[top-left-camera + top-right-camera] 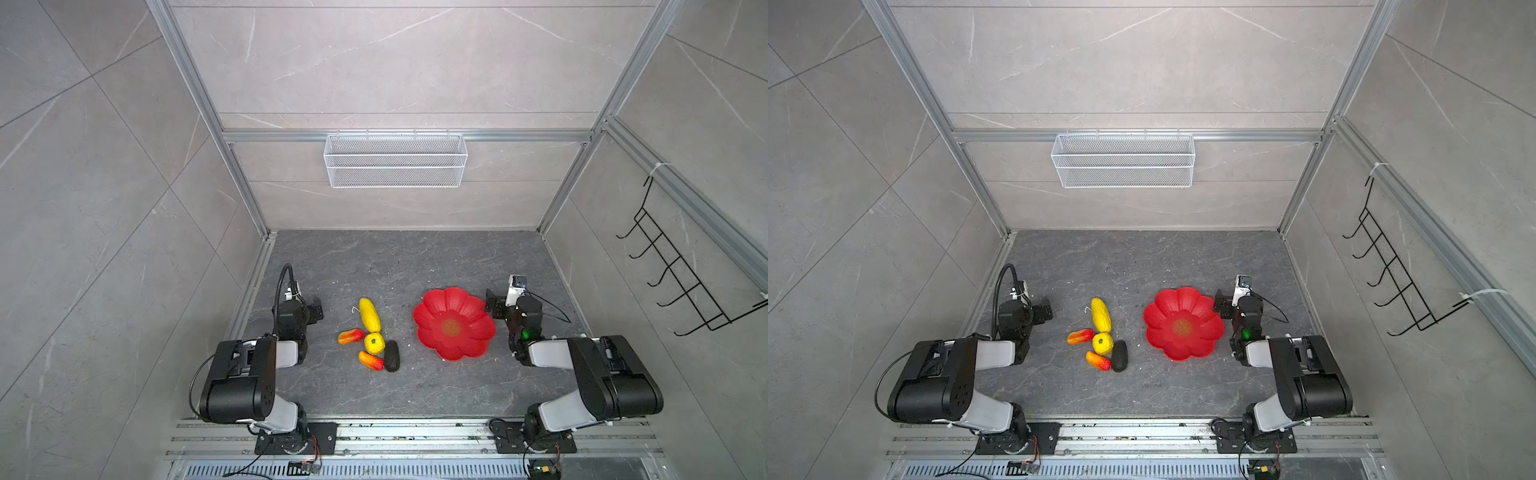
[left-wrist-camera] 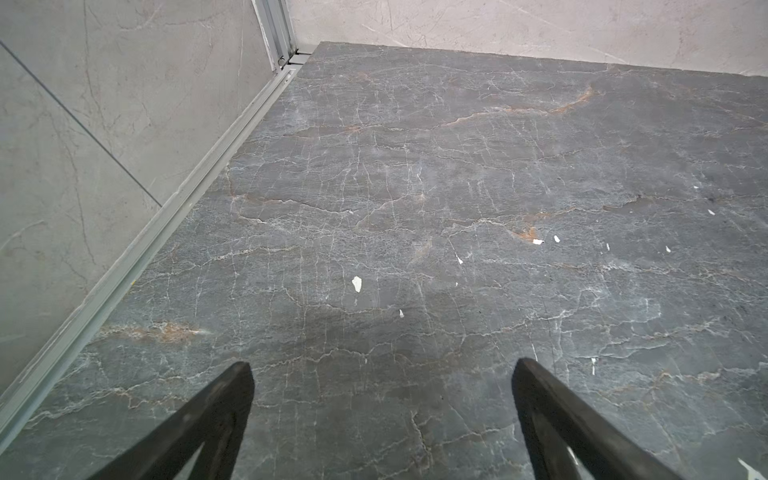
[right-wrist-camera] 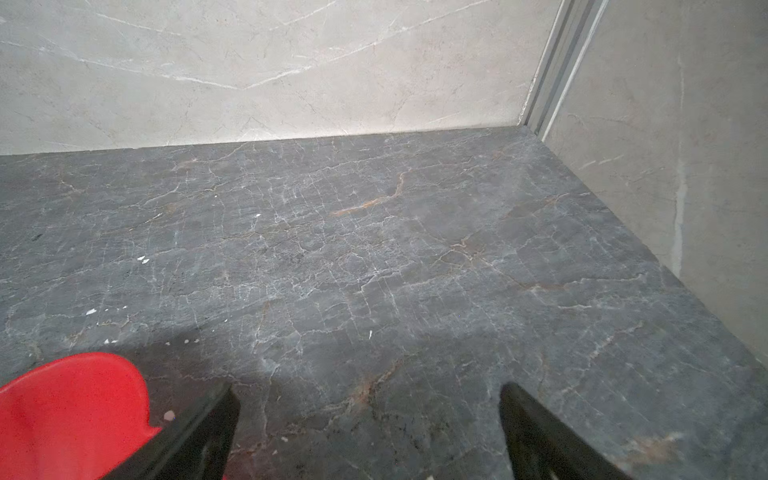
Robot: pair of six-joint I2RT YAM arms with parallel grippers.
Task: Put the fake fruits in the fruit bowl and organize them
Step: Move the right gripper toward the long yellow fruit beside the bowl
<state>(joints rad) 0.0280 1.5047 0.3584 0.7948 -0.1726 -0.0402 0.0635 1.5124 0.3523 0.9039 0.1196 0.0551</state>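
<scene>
Five fake fruits lie in a cluster on the dark stone floor, left of centre in both top views: a long yellow ribbed one [image 1: 369, 315], a round yellow one [image 1: 374, 343], two orange-red oblong ones [image 1: 350, 336] [image 1: 370, 360] and a dark oval [image 1: 392, 356]. The red flower-shaped fruit bowl [image 1: 432, 307] [image 1: 1163, 309] stands to their right with nothing in it. My left gripper [image 1: 316, 309] [image 2: 382, 368] is open and holds nothing, left of the fruits. My right gripper [image 1: 492, 305] [image 3: 368, 390] is open just right of the bowl, whose petal rim [image 3: 70, 411] shows beside one finger.
A white wire mesh basket [image 1: 395, 160] hangs on the back wall. A black hook rack [image 1: 681, 270] is fixed to the right wall. An aluminium rail [image 2: 166, 224] runs along the floor's left edge. Small white flecks [image 2: 356, 283] dot the floor.
</scene>
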